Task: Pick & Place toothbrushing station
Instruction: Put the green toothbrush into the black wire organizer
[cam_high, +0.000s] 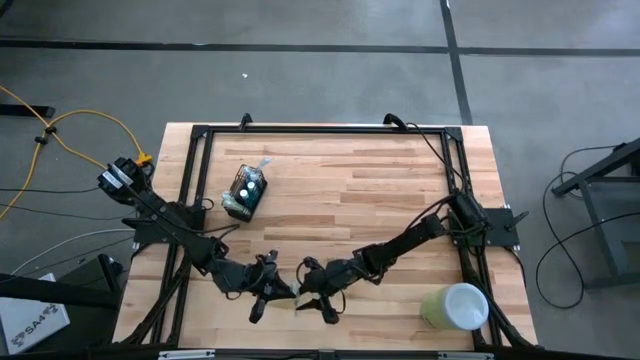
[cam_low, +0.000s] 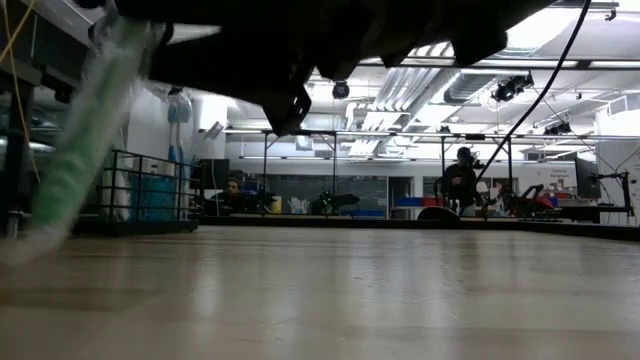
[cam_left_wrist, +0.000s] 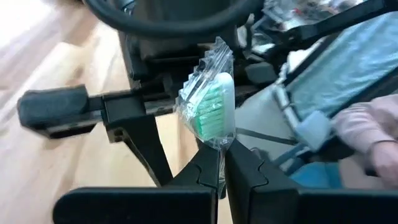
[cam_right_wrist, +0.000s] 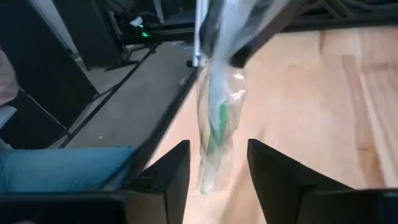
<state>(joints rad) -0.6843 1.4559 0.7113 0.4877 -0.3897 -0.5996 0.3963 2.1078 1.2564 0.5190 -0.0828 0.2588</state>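
In the high view you see both grippers meeting low in the frame, just left of centre: the left gripper (cam_high: 268, 290) and the right gripper (cam_high: 318, 290) face each other near the table's (cam_high: 380, 190) front edge. The black wire-mesh holder cup (cam_high: 244, 193) stands well apart, toward the upper left of the tabletop. A pale green cup (cam_high: 455, 306) lies at the lower right.

In the low view a blurred green wrapped toothbrush (cam_low: 80, 140) hangs tilted at the left, with the mesh holder (cam_low: 148, 195) behind it.

In the left wrist view your left gripper's jaws are pinched tight on the plastic-wrapped green toothbrush (cam_left_wrist: 211, 106).

In the right wrist view the 2 fingers (cam_right_wrist: 165, 177) stand wide apart, the wrapped toothbrush (cam_right_wrist: 219, 134) hanging between them, seemingly untouched.
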